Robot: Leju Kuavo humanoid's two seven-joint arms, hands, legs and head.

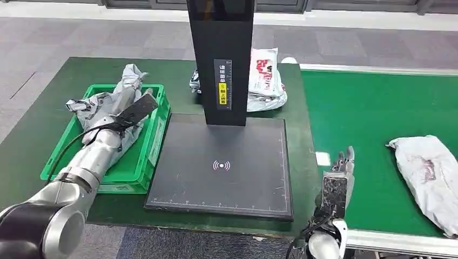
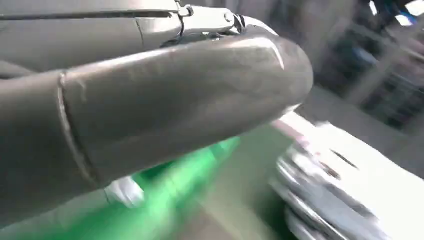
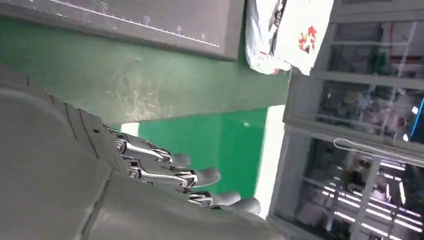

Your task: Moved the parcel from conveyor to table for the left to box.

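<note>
I count three lots of parcels: one grey crumpled parcel (image 1: pixel 429 175) with a red mark, lying alone on the green conveyor belt (image 1: pixel 372 116) near its right edge; a small stack of white-and-red printed parcels (image 1: pixel 266 80) at the far edge of the green table (image 1: pixel 43 127), just behind the black post (image 1: pixel 220 59); and grey bags (image 1: pixel 105 108) heaped in the single green crate (image 1: pixel 145 162) on the table's left side; how many bags are in that heap I cannot tell. One black scanning plate (image 1: pixel 221 164) lies flat between crate and belt, the post rising from its far edge. My left hand (image 1: pixel 132 94) is above the crate, over the bags; whether its fingers grip one I cannot tell, and its wrist view is blurred. My right hand (image 1: pixel 337 178) stands at the near edge where table meets belt, fingers (image 3: pixel 200 176) straight, slightly spread and holding nothing, well apart from the lone parcel on the belt.
</note>
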